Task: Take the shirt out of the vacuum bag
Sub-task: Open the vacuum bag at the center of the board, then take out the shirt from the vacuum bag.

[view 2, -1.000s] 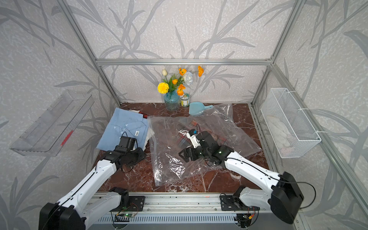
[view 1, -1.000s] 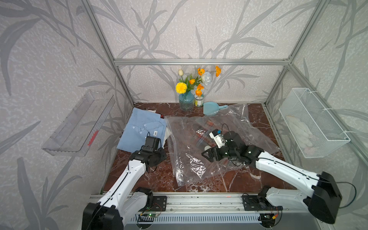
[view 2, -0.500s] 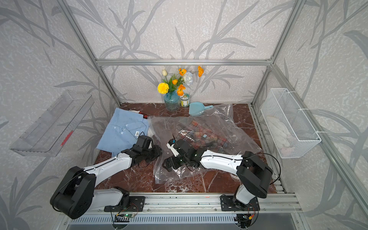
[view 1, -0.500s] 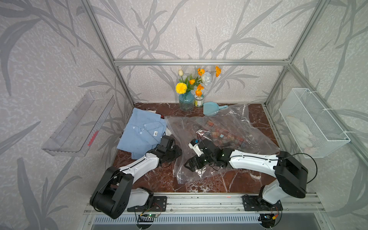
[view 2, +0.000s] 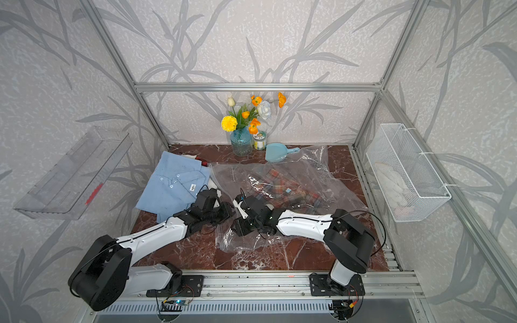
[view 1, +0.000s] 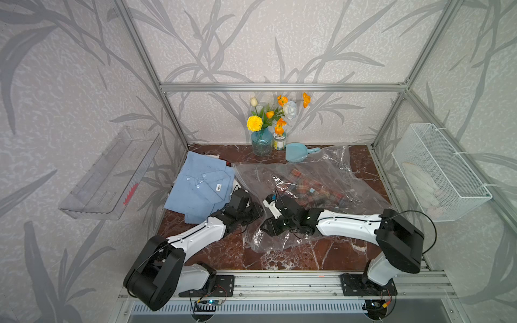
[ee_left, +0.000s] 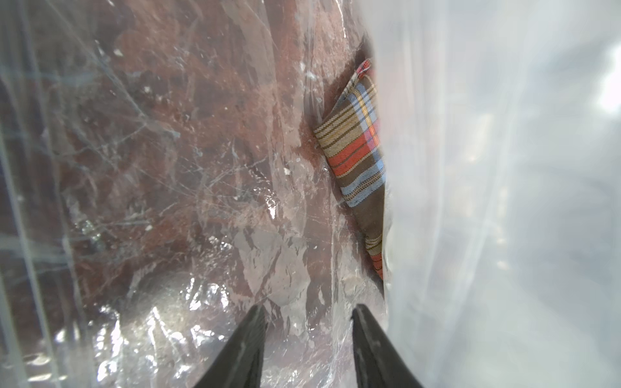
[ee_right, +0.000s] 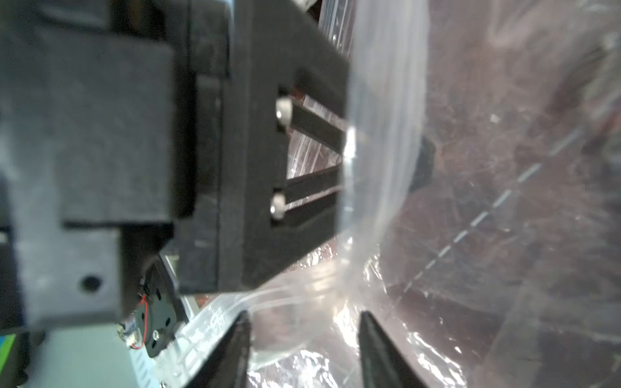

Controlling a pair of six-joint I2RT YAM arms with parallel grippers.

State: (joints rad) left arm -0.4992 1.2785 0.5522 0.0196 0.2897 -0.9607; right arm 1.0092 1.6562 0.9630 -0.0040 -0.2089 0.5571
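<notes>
One vacuum bag (view 1: 340, 174), one plaid shirt (view 1: 309, 191), one blue shirt (view 1: 195, 186).

Blue shirt tag (view 1: 218, 187) and print on the vacuum bag (view 1: 335, 173) are unreadably small.

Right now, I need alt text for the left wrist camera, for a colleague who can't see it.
A corner of a plaid shirt in brown, red and blue lies inside the clear plastic bag, half hidden by a pale fold of it. The left end effector reaches toward the shirt with its black jaws apart, not touching it.
</notes>
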